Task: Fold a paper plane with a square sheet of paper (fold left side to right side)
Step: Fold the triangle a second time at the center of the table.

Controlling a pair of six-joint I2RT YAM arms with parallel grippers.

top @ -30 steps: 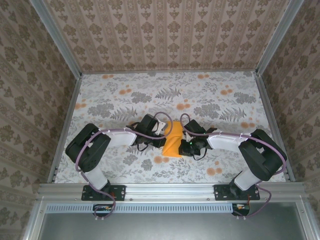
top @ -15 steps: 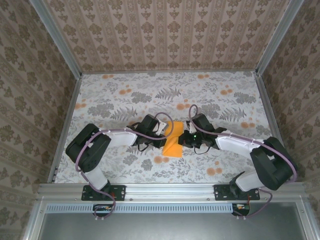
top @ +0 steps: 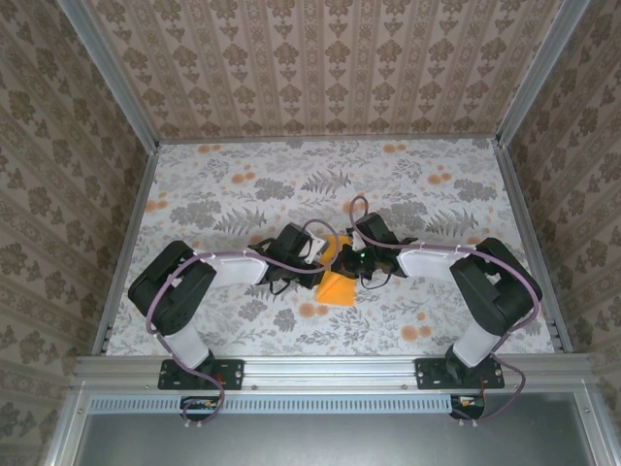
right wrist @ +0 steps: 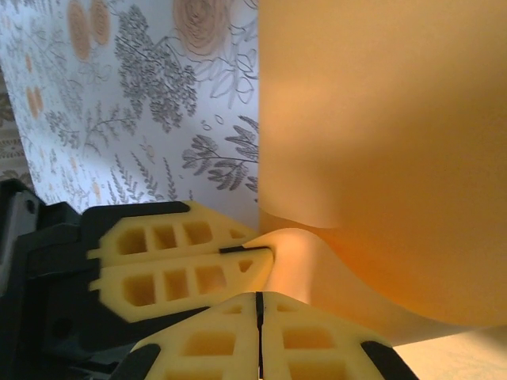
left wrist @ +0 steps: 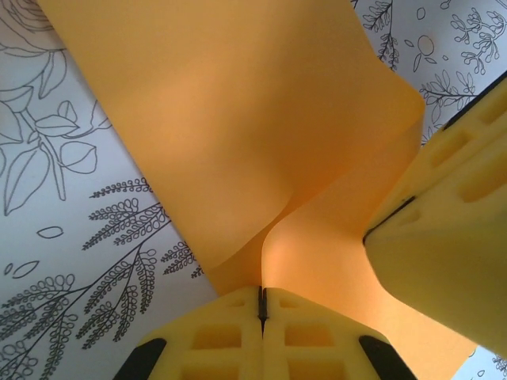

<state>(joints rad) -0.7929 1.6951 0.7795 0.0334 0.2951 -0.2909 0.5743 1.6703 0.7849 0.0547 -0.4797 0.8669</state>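
The left gripper (left wrist: pixel 260 297) is clenched, its two yellow fingers pressed flat together with an edge of the paper (top: pixel 339 289) caught in the seam. From there the sheet rises and bows over in a loose curl rather than lying flat. The right gripper (right wrist: pixel 258 302) is shut in the same way but does not hold the paper, which swells up from between the left one's closed fingers. The two grippers stand just beside each other: the left wrist view has a right finger (left wrist: pixel 444 253) at the sheet's right, and the right wrist view has the left fingers (right wrist: pixel 178 261) at its left. From above, both grippers meet over the far part of the paper, near the middle of the flowered cloth (top: pixel 243 194) and somewhat toward the near edge. Only a small orange wedge shows on the near side of them. A second ago the right gripper sat to the right of the paper, which showed as a longer strip running near to far. Since then it has swung left and farther in to join the left one, its elbow has drawn inward, and much of the strip is now covered. The left gripper has hardly moved. The visible part of the paper lies with its long axis roughly near to far, leaning a little to the left at the near end. Where the far end points cannot be told.
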